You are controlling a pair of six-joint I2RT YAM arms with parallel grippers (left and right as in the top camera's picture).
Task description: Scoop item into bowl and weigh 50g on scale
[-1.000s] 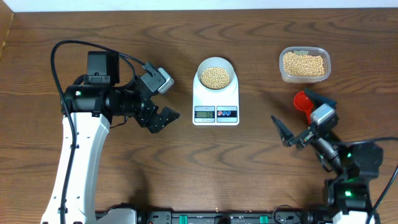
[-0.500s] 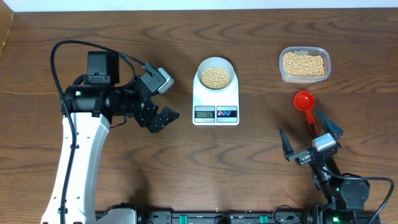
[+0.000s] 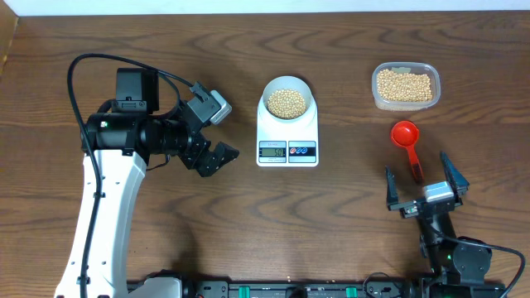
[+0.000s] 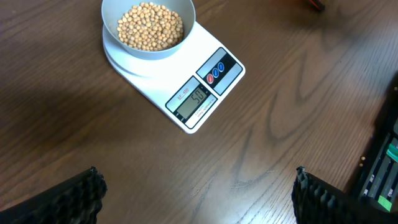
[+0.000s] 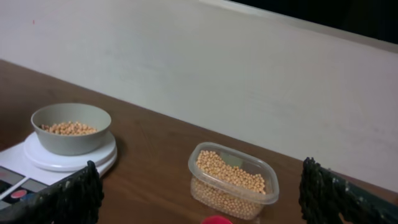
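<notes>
We see the small round white bowl (image 3: pixel 267 93) of little tan beans (image 3: pixel 287 103) sitting on the flat white scale (image 3: pixel 287 133). Our left gripper (image 4: pixel 198 186) and right gripper (image 3: pixel 420 172) are both wide open.

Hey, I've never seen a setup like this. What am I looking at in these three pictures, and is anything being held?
These are two robot arms at a wooden table. One picture looks straight down from above. The other two come from cameras on each arm's wrist, so the dark shapes in their lower corners are that arm's own fingers. On the table are a white scale carrying a bowl of beans, its display showing 50, a clear tub holding more of them, and a red scoop. The left gripper and right gripper are both open and hold nothing.
</notes>
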